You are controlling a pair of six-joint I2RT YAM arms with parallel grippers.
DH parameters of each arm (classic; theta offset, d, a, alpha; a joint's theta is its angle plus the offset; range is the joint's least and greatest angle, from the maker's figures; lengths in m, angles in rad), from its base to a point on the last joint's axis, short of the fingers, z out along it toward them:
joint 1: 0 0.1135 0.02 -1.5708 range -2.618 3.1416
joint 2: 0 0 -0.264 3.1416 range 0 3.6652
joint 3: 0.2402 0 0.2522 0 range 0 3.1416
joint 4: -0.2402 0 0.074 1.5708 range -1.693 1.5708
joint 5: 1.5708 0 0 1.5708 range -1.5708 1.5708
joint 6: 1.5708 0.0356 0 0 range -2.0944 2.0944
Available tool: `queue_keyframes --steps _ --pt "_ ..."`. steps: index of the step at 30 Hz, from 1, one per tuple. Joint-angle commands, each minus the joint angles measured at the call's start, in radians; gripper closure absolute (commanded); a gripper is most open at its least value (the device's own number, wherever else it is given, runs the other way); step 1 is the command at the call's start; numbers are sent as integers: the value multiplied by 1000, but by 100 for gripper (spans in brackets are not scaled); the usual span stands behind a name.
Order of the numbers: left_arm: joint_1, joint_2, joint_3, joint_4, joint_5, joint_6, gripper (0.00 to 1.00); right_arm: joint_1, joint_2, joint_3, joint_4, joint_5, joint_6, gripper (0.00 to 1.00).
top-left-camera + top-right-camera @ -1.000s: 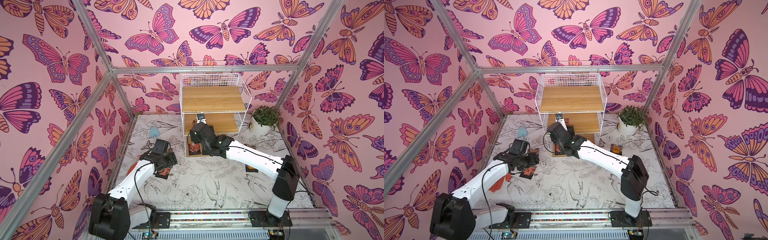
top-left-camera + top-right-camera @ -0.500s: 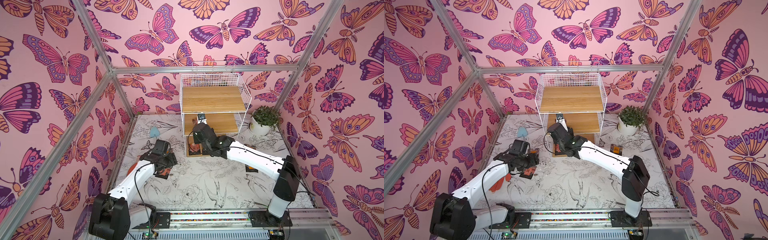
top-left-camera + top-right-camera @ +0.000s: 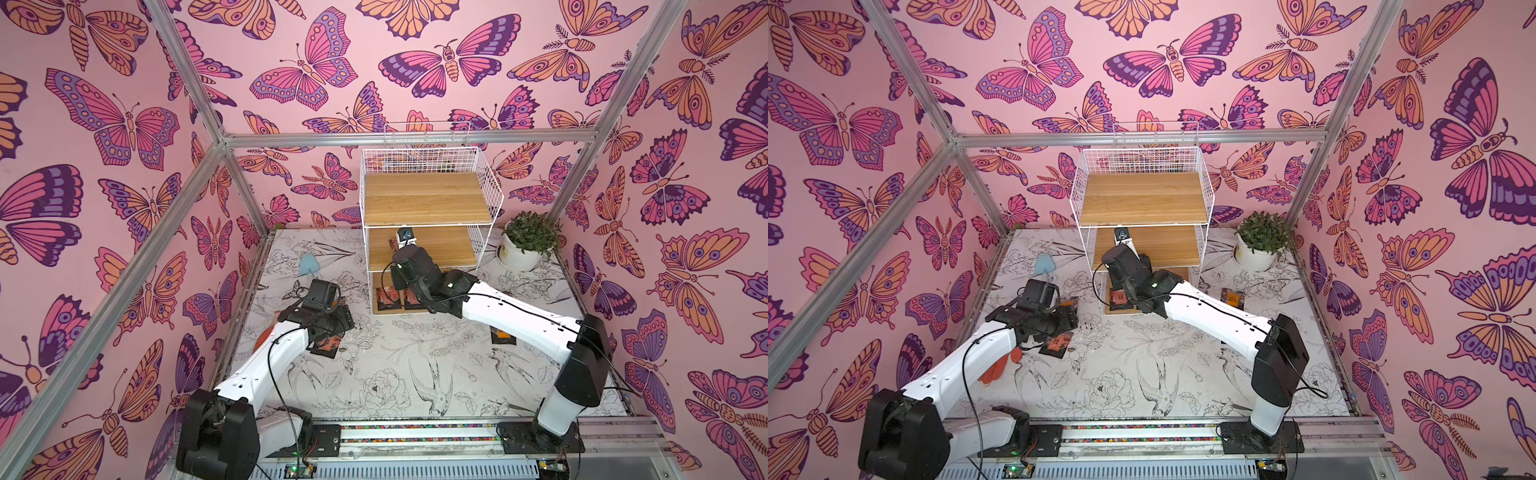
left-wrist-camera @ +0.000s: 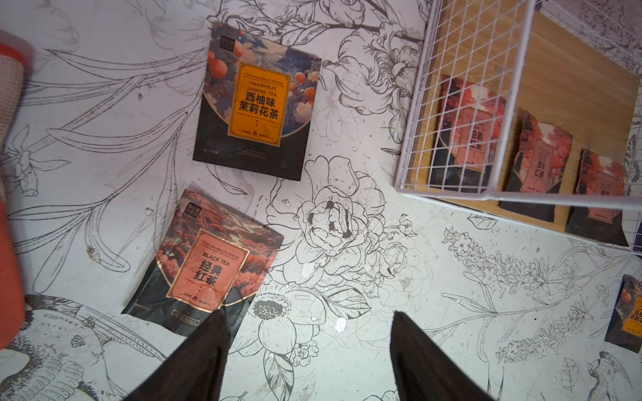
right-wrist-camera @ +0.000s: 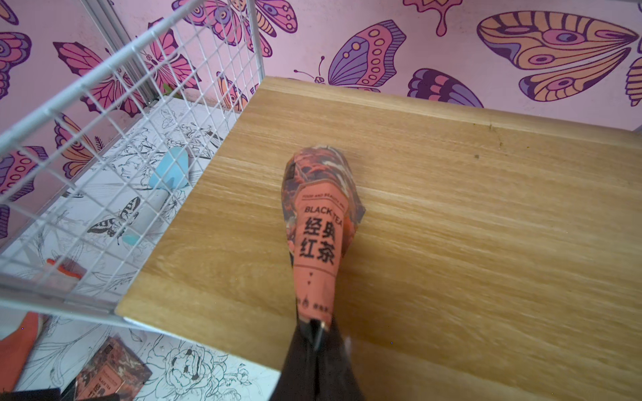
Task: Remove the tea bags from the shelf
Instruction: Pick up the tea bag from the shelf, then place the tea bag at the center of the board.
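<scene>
My right gripper (image 5: 316, 330) is shut on the lower edge of a reddish-pink black tea bag (image 5: 318, 225), which stands crumpled above the shelf's middle wooden board (image 5: 469, 208). In both top views the right arm reaches into the white wire shelf (image 3: 424, 199) (image 3: 1144, 197). Three more tea bags (image 4: 469, 132) (image 4: 542, 152) (image 4: 601, 187) lie on the bottom board. My left gripper (image 4: 307, 312) hangs open over the mat, empty, beside a pink-label bag (image 4: 208, 264) and an orange-label bag (image 4: 257, 100). Another orange-label bag (image 3: 503, 334) lies on the mat at the right.
A white plant pot (image 3: 523, 249) stands right of the shelf. An orange glove (image 3: 994, 372) lies under the left arm, and a light blue object (image 3: 308, 264) lies left of the shelf. Metal frame posts and butterfly walls enclose the mat.
My right gripper has closed on the tea bag over the middle board. The left arm and its open gripper have stayed in place.
</scene>
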Motion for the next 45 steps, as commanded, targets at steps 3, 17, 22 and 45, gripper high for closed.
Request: queue_keyframes --steps 3,17,22,45 --pt "8 -30 -16 -10 -15 -7 24 -4 -84 -30 -133 -61 1 100" --pt "8 -73 -22 -11 19 4 24 47 -388 -194 -282 -15 107 100" --pt "8 -111 -44 -13 41 5 24 109 -583 -387 -406 52 297 100" --pt "7 -108 -83 -24 43 -7 24 -250 -471 -827 -278 -344 341 100"
